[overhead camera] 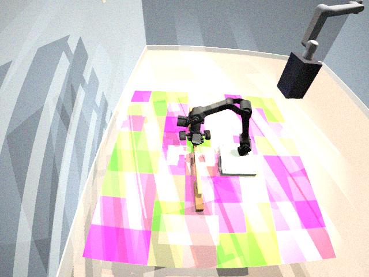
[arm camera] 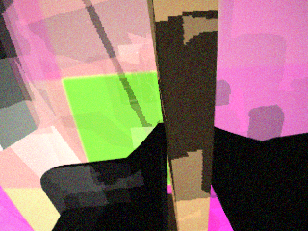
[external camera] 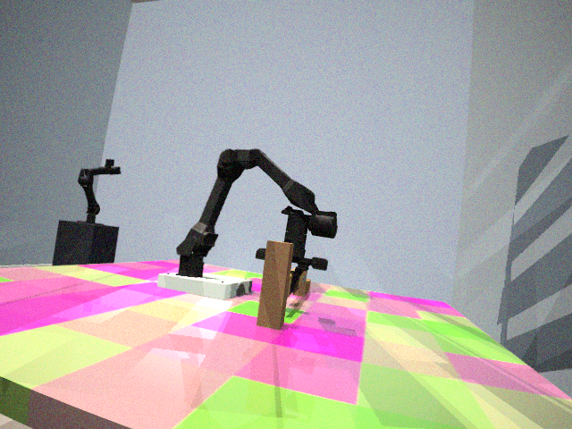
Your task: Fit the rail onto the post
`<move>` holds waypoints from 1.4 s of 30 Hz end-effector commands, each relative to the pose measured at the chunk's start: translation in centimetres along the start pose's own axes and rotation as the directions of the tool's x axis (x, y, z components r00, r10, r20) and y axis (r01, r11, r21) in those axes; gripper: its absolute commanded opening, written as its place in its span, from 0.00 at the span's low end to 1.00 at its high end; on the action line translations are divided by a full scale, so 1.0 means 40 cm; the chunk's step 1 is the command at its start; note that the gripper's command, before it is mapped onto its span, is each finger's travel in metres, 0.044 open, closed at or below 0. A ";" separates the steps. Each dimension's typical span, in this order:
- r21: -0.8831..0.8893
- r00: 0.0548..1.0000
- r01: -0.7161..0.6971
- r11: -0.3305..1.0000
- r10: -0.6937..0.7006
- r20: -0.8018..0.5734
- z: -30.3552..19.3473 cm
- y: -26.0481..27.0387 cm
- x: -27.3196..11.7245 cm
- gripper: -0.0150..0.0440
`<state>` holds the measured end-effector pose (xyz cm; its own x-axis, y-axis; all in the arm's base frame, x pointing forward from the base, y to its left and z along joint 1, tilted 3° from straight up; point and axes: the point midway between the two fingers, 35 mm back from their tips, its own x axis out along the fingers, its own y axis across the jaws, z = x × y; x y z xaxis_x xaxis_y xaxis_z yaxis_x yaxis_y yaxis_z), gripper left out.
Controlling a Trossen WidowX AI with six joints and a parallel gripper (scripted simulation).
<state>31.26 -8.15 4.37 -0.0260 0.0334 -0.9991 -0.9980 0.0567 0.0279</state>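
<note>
From the top view we see the black arm (overhead camera: 226, 107) reaching from its white base plate (overhead camera: 238, 167) toward the left side of the patchwork tabletop (overhead camera: 125, 238). Its gripper (overhead camera: 195, 139) points down over the upper end of the long wooden bed rail (overhead camera: 197, 182), which runs lengthwise toward the near edge of the tabletop. A low wooden piece (overhead camera: 199, 201) stands at the rail's lower end; we cannot tell from here how the two meet. A dark box with a grey camera arm (overhead camera: 299, 75) sits off the tabletop toward the far right corner.

In the exterior view the wooden post (external camera: 275, 283) stands upright in the foreground, near the middle of the tabletop, and hides most of the rail behind it. The gripper (external camera: 295, 272) hangs just behind the post, low over a small wooden block (external camera: 302, 282). The pegs are hidden.

In the wrist view the rail (arm camera: 189, 115) fills the centre, running top to bottom and partly in shadow. The dark fingers press against both of its long sides, so we read them as clenched on the rail.
</note>
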 end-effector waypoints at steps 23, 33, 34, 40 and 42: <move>-0.001 1.000 0.026 1.000 -0.026 0.004 0.002 -0.008 -0.035 0.25; -0.001 1.000 0.025 1.000 -0.025 0.004 0.002 -0.006 -0.023 0.25; -0.001 1.000 0.025 1.000 -0.025 0.004 0.002 -0.006 -0.022 0.25; -0.001 1.000 0.025 1.000 -0.025 0.004 0.002 -0.004 -0.024 0.25; -0.001 1.000 0.025 1.000 -0.025 0.004 0.002 -0.003 -0.026 0.25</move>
<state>31.38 -8.13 5.03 -0.0111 0.0368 -0.9993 -0.9984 0.0553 0.0132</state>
